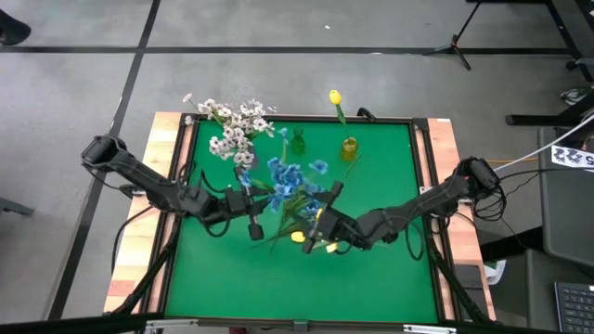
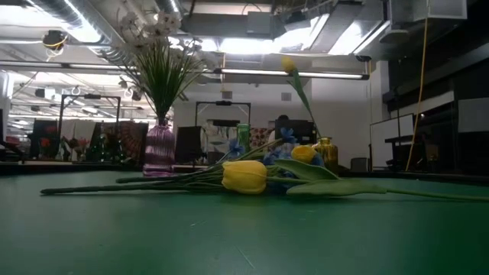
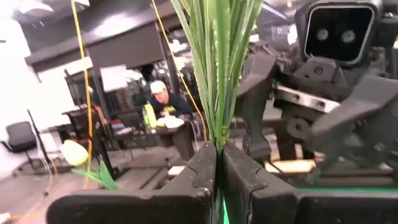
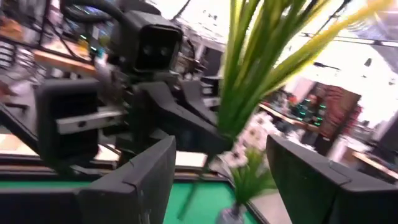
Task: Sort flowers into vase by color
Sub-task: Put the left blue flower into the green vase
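My left gripper point(image 3: 219, 149) point(image 1: 252, 223) is shut on a flower sprig of thin green stems and blades point(image 3: 217, 68); its bloom is outside the wrist view. Facing it, my right gripper point(image 4: 221, 155) point(image 1: 320, 237) is open, a finger on either side of the same green blades point(image 4: 249, 81), apart from them. Both grippers hover over the table's middle. Below them, yellow tulips point(image 2: 244, 177) and blue blooms point(image 1: 292, 181) lie on their sides on the green mat, stems crossing. My left gripper pinches the sprig's bundled stems and blades point(image 3: 217, 134) between its two fingers. The fingers reach in about level and lie across the stems. The blades stand upright above the fingers. The fingers hide the sprig's lower end.
A purple vase point(image 2: 160, 149) with white blossoms point(image 1: 237, 130) stands at the far left. A small green vase point(image 1: 298, 141) and a yellow vase point(image 1: 349, 148) holding a yellow tulip point(image 1: 335, 96) stand at the far middle. A person point(image 3: 163, 99) sits in the room beyond.
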